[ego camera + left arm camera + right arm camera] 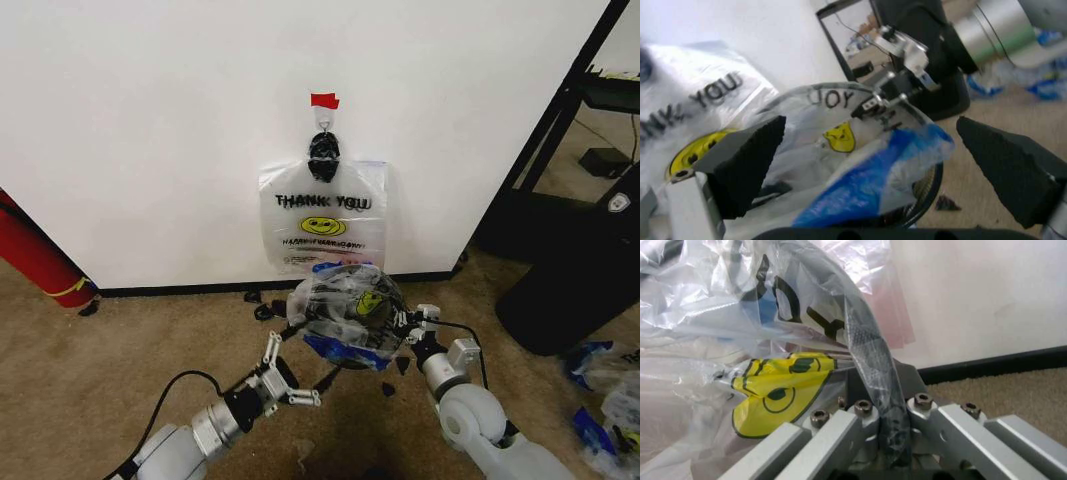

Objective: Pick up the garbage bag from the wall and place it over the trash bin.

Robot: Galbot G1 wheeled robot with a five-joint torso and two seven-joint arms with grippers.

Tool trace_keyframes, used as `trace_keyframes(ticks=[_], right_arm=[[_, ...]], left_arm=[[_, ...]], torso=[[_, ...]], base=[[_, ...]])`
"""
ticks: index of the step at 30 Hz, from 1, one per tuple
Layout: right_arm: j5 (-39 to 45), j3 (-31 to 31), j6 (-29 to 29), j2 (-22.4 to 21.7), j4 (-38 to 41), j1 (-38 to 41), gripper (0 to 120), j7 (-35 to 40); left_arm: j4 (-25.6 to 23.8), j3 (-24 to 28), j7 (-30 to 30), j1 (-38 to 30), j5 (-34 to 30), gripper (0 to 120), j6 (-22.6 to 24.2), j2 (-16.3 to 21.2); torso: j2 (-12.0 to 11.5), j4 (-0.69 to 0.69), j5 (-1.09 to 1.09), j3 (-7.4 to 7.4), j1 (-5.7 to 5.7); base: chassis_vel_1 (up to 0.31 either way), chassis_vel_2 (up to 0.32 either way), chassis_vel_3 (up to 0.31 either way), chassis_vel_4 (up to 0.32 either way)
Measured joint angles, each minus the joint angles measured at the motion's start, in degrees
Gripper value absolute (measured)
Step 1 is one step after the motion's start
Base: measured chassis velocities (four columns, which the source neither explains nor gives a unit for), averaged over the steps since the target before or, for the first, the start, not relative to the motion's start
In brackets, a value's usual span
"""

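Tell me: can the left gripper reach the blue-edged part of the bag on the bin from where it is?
Probably yes. The left gripper is open beside the trash bin, with the garbage bag just beyond its fingertips and nothing between.

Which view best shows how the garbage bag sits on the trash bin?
The head view: the garbage bag lies draped over the trash bin, between both grippers. The left wrist view shows the bag's blue edge over the rim close up; the right wrist view shows plastic over the rim by the right gripper.

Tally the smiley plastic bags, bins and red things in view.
Smiley plastic bags: 2, the garbage bag draped over the trash bin and one hanging on the wall.
Trash bins: 1.
Red things: 2, tape and cylinder.
Total: 5.
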Motion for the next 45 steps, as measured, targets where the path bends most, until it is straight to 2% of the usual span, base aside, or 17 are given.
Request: trace_keyframes(ticks=[5, 11, 21, 22, 24, 25, 28, 30, 31, 35, 41, 45], right_arm=[[0.0, -0.4, 0.0, 0.4, 0.4, 0.0, 0, 0.1], [0.0, -0.8, -0.5, 0.9, 0.8, 0.2, 0, 0.5], [-0.2, -0.8, -1.5, 0.8, 1.1, 0.0, 0, 0.5], [-0.2, -0.8, -1.7, 0.8, 1.2, 0.0, 0, 0.5], [-0.2, -0.8, -2.1, 0.8, 1.3, 0.1, 0, 0.6], [-0.2, -0.8, -2.1, 0.8, 1.3, 0.1, 0, 0.6], [-0.2, -0.8, -2.4, 0.9, 1.4, 0.1, 0, 0.8], [-0.2, -0.9, -2.6, 0.9, 1.5, 0.1, 0, 0.8], [-0.2, -0.9, -2.6, 0.9, 1.5, 0.1, 0, 0.8], [-0.1, -0.9, -2.8, 0.8, 2.1, 0.1, 0, 0.8], [-0.1, -0.7, -2.9, 0.8, 2.3, -0.1, 0, 0.8], [0.7, -0.5, -2.9, 0.9, 2.3, 0.0, 0, 1.4]], left_arm=[[1.1, 1.3, -1.9, -1.5, 4.0, 100, 2.0, -1.1], [2.0, 2.1, -5.9, -2.5, 8.0, 89, 5.6, -2.2], [0.9, 2.2, -7.6, -2.2, 7.8, 49, 7.4, -1.9], [0.8, 2.3, -7.5, -2.2, 7.6, 48, 7.2, -1.9], [0.5, 2.5, -6.7, -2.1, 6.5, 37, 6.1, -1.8], [0.5, 2.5, -6.7, -2.1, 6.5, 37, 6.1, -1.8], [0.5, 2.5, -5.1, -2.0, 5.7, 23, 4.5, -1.5], [0.9, 2.4, -4.4, -2.1, 6.1, 16, 4.0, -1.5], [0.9, 2.4, -4.4, -2.1, 6.1, 16, 4.0, -1.5], [1.7, 1.9, -4.0, -2.4, 8.4, 0, 3.8, -1.7], [1.9, 1.4, -4.2, -2.2, 9.7, 0, 3.7, -1.7], [1.4, 1.2, -4.0, -1.3, 7.8, 0, 2.2, -1.3]], torso=[[0.0, -0.01, 0.00, 0.00, 0.00], [0.0, 0.00, 0.00, 0.00, 0.00], [0.0, 0.00, -0.01, 0.00, 0.00], [0.0, 0.00, 0.00, 0.00, 0.00], [0.0, 0.00, -0.01, 0.00, 0.00], [0.0, 0.00, -0.01, 0.00, 0.00], [0.0, 0.00, 0.00, 0.00, 0.00], [0.0, 0.00, 0.00, 0.00, 0.00], [0.0, 0.00, 0.00, 0.00, 0.00], [0.0, 0.00, 0.00, 0.00, 0.00], [0.0, 0.00, -0.01, 0.01, 0.00], [0.0, 0.00, 0.00, 0.00, 0.00]], base=[[0.000, 0.000, 0.000, 0.000], [0.000, 0.000, 0.000, 0.000], [0.000, 0.000, 0.000, 0.000], [0.000, 0.000, 0.000, 0.000], [0.000, 0.000, 0.000, 0.000], [0.000, 0.000, 0.000, 0.000], [0.000, 0.000, 0.000, 0.000], [0.000, 0.000, 0.000, 0.000], [0.000, 0.000, 0.000, 0.000], [0.000, 0.000, 0.000, 0.000], [0.000, 0.000, 0.000, 0.000], [0.000, 0.000, 0.000, 0.000]])
